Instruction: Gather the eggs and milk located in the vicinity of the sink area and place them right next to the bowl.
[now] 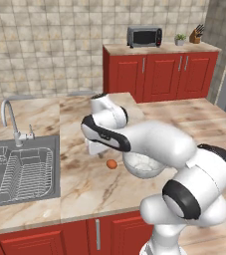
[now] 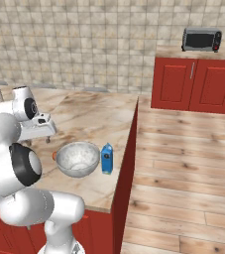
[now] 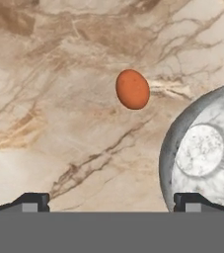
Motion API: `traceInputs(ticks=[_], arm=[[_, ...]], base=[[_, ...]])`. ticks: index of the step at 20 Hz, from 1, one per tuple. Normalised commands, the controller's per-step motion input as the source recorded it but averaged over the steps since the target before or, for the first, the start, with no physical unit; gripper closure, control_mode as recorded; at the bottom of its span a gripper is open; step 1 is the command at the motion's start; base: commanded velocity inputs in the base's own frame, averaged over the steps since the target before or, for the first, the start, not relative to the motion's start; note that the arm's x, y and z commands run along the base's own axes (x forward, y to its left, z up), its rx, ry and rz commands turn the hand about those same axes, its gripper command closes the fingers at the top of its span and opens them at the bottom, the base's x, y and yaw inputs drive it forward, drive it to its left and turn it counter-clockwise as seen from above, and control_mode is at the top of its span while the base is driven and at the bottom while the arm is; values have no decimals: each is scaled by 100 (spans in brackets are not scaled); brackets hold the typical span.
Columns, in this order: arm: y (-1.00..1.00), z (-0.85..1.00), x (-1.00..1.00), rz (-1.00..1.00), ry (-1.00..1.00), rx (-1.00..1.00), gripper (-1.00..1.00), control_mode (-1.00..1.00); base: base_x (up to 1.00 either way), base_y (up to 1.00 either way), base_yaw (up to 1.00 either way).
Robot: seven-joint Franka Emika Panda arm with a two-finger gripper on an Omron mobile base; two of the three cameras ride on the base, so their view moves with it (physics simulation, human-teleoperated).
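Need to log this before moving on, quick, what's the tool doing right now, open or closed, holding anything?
Tool: open, holding nothing; the egg lies on the counter beside the bowl.

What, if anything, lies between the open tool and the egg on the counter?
Nothing visible does. In the hand view the egg lies alone on bare marble counter, ahead of the open tool. The bowl sits off to one side, near one fingertip, not in the line to the egg.
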Motion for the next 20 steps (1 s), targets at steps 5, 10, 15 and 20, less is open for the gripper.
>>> traceInputs(ticks=[5,10,15,20], arm=[[2,-6,5,5,0,0,-100,-100],[-8,-42,36,6,3,-1,-100,-100],[-5,-19,23,3,1,0,-100,-100],[0,-21,33,1,3,0,-100,-100]], base=[[0,0,0],[0,0,0],[0,0,0],[0,0,0]])
